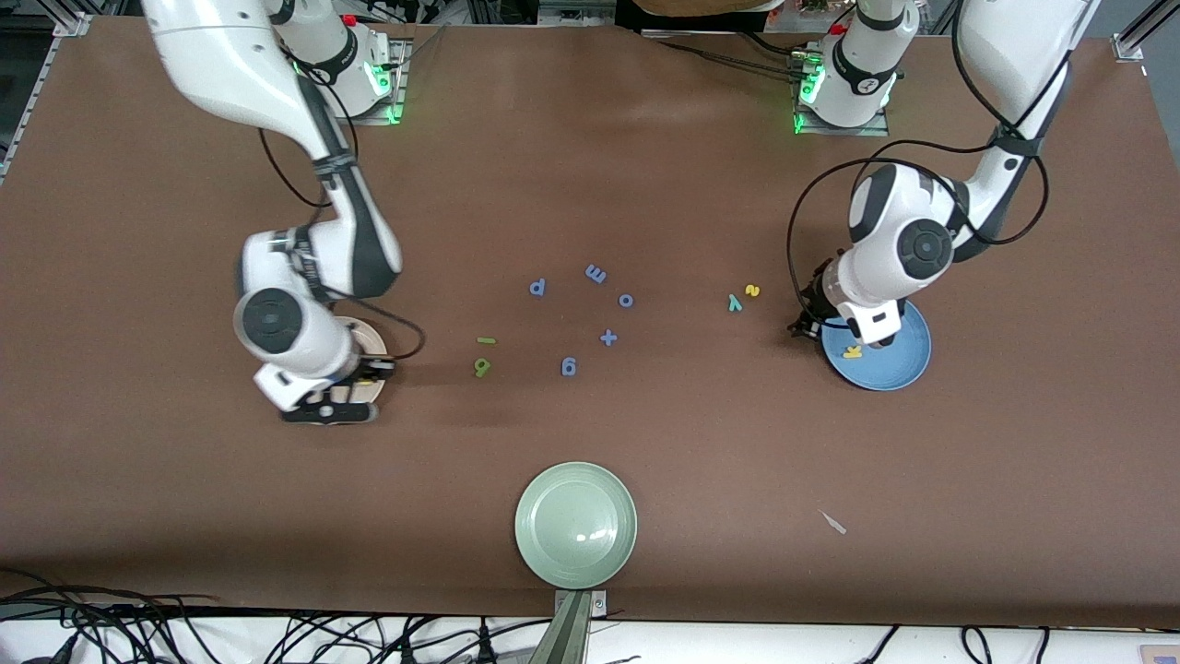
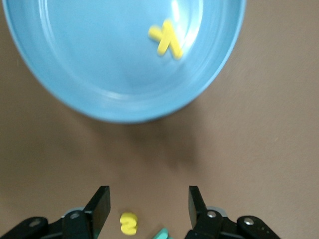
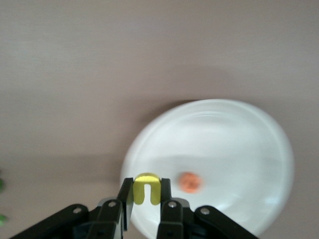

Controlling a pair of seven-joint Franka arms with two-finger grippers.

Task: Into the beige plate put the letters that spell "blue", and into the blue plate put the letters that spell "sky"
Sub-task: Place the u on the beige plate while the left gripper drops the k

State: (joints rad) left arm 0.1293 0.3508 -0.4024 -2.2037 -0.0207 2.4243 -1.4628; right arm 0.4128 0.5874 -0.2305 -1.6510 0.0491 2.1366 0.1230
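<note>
Here the right gripper (image 3: 146, 199) hung over the beige plate (image 1: 373, 339), pinching the yellow u (image 3: 147, 189) between its fingers; the orange e (image 3: 190, 182) lay in that plate, at about three o'clock of the u in the right wrist view. Mid-table lay the green l (image 1: 486, 340) and green b (image 1: 481, 367). Toward the left arm's end, the y (image 1: 734, 302) and s (image 1: 752, 290) sat together. The left gripper (image 2: 148, 209) stood wide beside the blue plate (image 1: 908, 364), the k (image 2: 167, 39) inside at its nine o'clock in the front view.
</note>
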